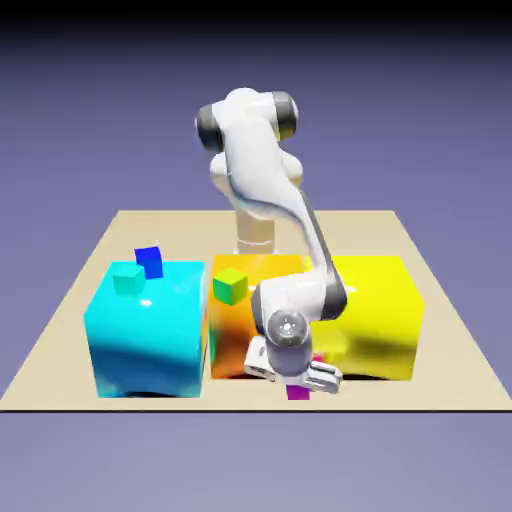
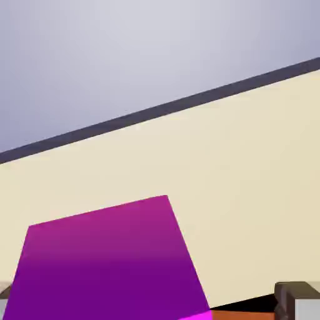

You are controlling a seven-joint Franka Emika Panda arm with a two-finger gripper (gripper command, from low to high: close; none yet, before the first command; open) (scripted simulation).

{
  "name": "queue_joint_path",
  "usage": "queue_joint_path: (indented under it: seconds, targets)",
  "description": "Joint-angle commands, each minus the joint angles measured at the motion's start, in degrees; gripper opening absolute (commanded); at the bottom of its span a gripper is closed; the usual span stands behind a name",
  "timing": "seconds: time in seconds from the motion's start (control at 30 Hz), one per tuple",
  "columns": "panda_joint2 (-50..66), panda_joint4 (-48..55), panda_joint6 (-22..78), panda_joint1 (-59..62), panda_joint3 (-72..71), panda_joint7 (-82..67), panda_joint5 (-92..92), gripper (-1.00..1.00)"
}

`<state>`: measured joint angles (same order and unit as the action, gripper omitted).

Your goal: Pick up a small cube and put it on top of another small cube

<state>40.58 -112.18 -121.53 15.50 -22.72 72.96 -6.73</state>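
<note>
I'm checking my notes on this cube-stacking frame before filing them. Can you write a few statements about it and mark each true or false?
1. The magenta cube lies on the table, under the claw. True.
2. The claw is shut on the magenta cube. False: it is open.
3. The small green cube sits on the orange block. True.
4. The small blue cube sits on the yellow block. False: it is on the cyan block.

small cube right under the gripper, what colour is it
Magenta-pink. The small cube shows best in the hand view, large; in the exterior view only a sliver peeks below the gripper.
</note>
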Motion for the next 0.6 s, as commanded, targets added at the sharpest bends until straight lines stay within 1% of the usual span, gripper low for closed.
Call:
queue_joint_path:
  seconds: [0.0,0.13,0.17,0.2,0.57]
  targets:
    - [0.5,-0.2,-0.5,2.0,-2.1,1.0,-1.5,0.00]
    - [2.5,-0.8,-2.2,9.3,-9.9,4.8,-7.2,0.00]
    - [2.5,-0.8,-2.2,9.3,-9.9,4.8,-7.2,-1.00]
    - [2.5,-0.8,-2.2,9.3,-9.9,4.8,-7.2,-1.00]
    - [-3.2,1.1,2.8,-12.2,12.9,-6.3,9.4,-1.00]
